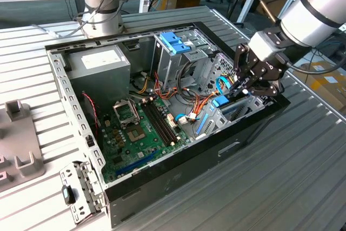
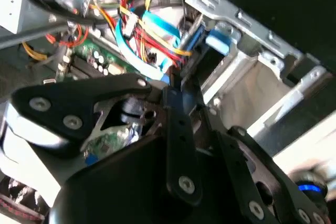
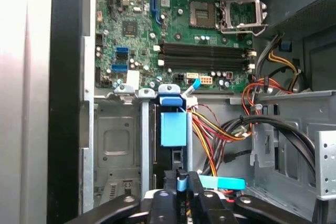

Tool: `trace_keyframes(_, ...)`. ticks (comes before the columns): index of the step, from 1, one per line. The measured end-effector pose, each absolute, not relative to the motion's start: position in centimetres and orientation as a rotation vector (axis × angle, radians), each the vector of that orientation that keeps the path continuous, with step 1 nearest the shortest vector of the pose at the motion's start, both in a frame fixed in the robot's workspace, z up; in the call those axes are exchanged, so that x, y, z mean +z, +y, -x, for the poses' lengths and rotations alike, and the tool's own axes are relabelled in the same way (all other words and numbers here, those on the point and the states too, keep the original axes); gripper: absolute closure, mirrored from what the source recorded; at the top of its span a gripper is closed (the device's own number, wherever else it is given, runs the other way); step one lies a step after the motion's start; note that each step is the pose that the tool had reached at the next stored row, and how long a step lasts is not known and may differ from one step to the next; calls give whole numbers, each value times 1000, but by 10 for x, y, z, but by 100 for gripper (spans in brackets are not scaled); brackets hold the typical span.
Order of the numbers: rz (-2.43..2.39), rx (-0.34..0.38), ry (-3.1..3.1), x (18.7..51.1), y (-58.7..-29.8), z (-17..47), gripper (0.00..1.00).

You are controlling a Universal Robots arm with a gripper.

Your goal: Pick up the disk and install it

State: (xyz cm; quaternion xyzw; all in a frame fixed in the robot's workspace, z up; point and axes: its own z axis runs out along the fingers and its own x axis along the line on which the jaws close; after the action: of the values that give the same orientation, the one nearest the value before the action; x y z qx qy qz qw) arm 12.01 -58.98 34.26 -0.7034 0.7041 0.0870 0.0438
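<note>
A: Nearest the lens, in the first wrist view, the tool (image 3: 181,182) looks part open at the disk (image 3: 173,124) — its fingers are around the thin dark edge below the blue tab.

B: So the disk stands on edge, partway down the metal bay (image 3: 126,135)?

A: Seemingly, yes — not held yet, but resting between the bay's walls. I judge it part-seated.

B: And beyond?

A: Bundled cables (image 3: 220,129) just beside the bay, then the motherboard (image 3: 173,19). In the exterior view the open computer case (image 1: 75,112) lies flat on the slatted surface (image 1: 303,177), giving access from above.
</note>
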Motion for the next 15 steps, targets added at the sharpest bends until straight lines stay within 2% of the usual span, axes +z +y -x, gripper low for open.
trace_keyframes(10,2149,269,2151,362,-588,-120,76)
trace_keyframes(11,2149,270,2151,362,-588,-120,84)
trace_keyframes(12,2149,272,2152,361,-588,-120,84)
trace_keyframes(13,2150,274,2153,361,-588,-121,89)
trace_keyframes(15,2155,276,2159,359,-588,-122,89)
